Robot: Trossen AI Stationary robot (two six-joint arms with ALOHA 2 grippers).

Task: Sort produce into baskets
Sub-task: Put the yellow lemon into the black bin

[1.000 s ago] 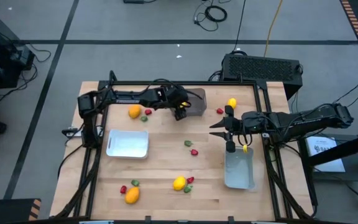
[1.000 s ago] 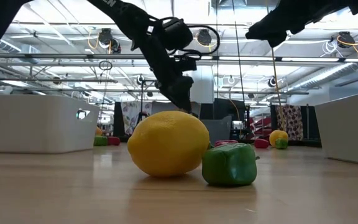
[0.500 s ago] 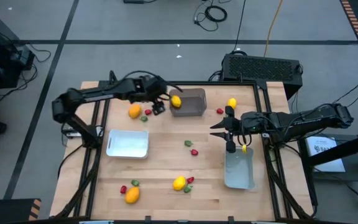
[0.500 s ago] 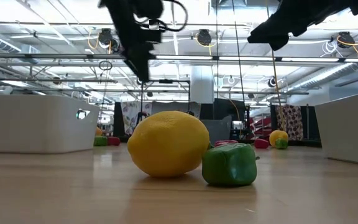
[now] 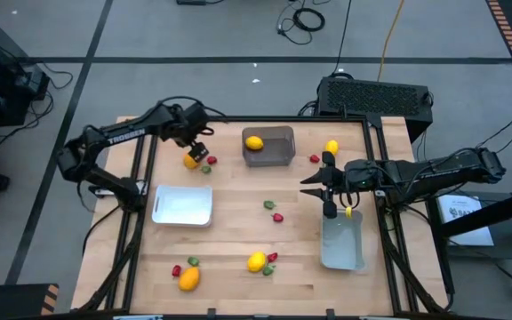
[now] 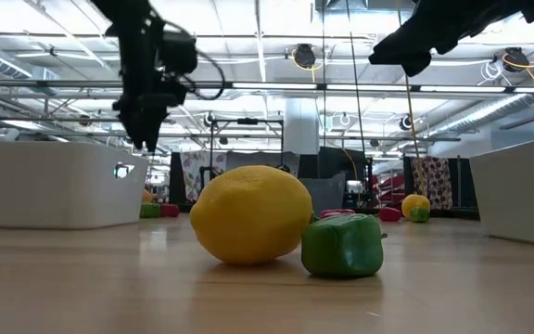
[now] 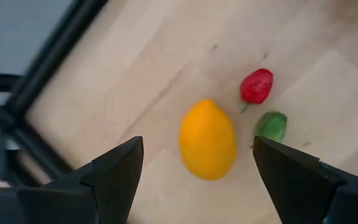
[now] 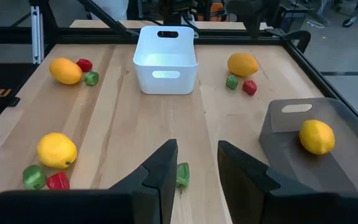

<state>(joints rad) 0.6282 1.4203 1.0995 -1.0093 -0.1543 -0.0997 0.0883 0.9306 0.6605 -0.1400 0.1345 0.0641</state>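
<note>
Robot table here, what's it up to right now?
It is sorting toy produce into baskets. One yellow fruit lies in the dark grey basket. The left gripper, fingers open, hovers over an orange fruit near the table's far left corner. The right gripper waits above the table near the right light grey basket.

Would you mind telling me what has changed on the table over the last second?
The left gripper let a yellow lemon go into the dark grey basket, then swung away leftward; it now hovers open above an orange fruit. The right gripper stayed put above the table, and the white basket and the other fruit did not move.
</note>
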